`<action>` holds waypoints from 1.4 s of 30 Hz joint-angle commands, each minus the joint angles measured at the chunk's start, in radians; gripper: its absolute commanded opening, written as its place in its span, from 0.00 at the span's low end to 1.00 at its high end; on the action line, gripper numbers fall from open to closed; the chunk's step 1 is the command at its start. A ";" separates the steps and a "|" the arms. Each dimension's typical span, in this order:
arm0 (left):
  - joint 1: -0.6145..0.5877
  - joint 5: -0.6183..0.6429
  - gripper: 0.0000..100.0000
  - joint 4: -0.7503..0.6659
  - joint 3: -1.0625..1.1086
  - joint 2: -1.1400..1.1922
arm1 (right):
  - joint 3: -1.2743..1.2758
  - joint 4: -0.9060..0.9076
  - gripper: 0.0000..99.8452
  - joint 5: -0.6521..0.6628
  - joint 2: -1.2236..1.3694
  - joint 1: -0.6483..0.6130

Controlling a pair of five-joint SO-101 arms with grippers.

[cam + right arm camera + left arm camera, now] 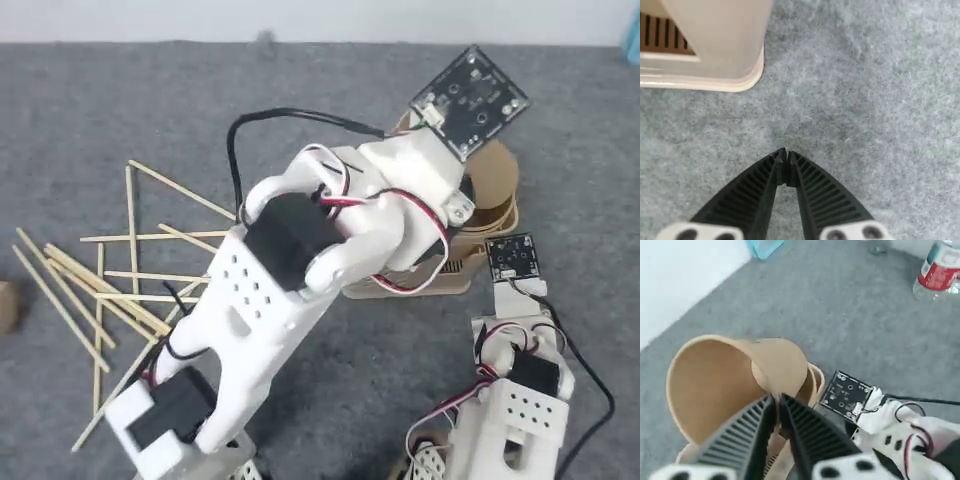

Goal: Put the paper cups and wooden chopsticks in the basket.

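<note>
Paper cup (715, 385) is hanging tilted over the basket (432, 285) on the right side of the grey mat (380, 385). The left gripper (777, 399) is pinching the cup's wall at the rim, jaws narrowed onto it. Wooden chopsticks (120, 275) are lying scattered on the mat to the left, well apart from the basket. The right gripper (786, 152) is hovering just near of a basket corner, jaws closed on nothing.
</note>
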 commanded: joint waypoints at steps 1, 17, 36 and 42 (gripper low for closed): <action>0.008 -0.089 0.01 -0.009 -0.024 0.005 | -0.003 0.012 0.01 0.014 -0.018 0.010; 0.015 -0.387 0.01 0.124 -0.013 0.118 | -0.037 0.001 0.01 -0.057 -0.018 0.148; 0.031 -0.402 0.21 0.021 -0.021 0.137 | -0.035 0.001 0.01 -0.057 -0.018 0.134; 0.028 -0.436 0.16 0.069 -0.122 0.137 | -0.035 0.002 0.01 -0.057 -0.018 0.127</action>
